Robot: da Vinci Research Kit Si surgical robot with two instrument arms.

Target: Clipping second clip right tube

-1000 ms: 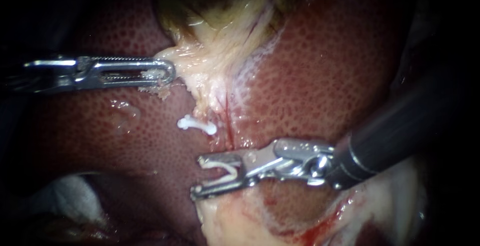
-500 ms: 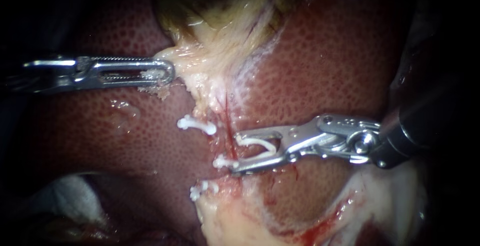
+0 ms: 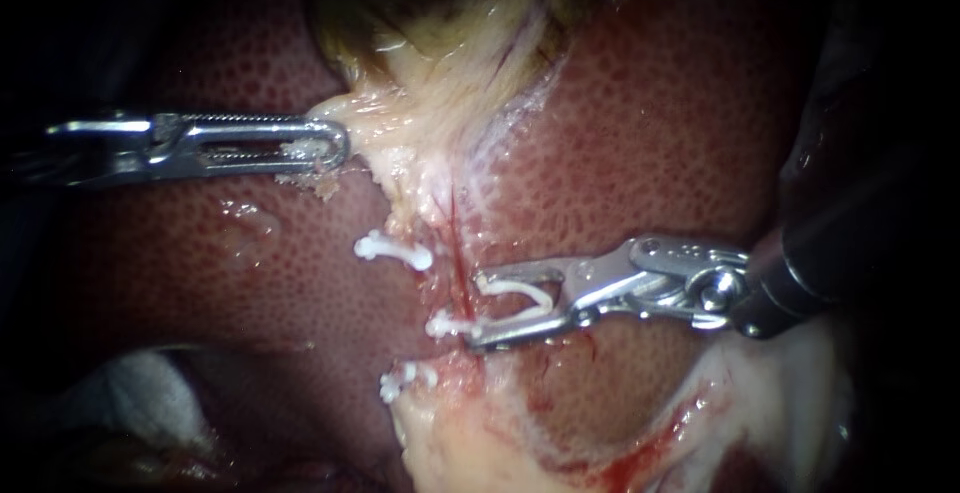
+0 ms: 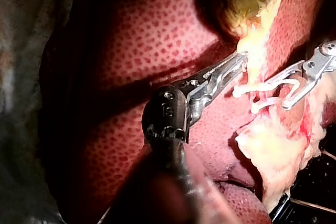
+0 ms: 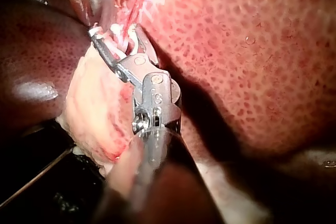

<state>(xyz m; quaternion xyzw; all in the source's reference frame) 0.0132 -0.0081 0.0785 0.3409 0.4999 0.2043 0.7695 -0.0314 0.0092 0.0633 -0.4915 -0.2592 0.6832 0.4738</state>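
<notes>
Clip [image 3: 520,288] in right instrument [image 3: 478,309], by tube [image 3: 458,253], other clips [image 3: 395,249] close

Left instrument [image 3: 340,145]: bright steel. Jaws long, narrow, round-tipped, with lengthwise slot and fine teeth along inner edges. Toward left shaft [image 4: 165,116]: steel clevis with small pins, then black collar dotted with tiny round screws.

Right instrument [image 3: 475,311]: steel jaws shorter, angular, window cut near base. Next to right shaft [image 3: 850,243]: polished clevis, large round pivot pin [image 3: 712,288], small stamped marks on top. Right shaft thick, matte dark grey, thin lighter ring at end.
</notes>
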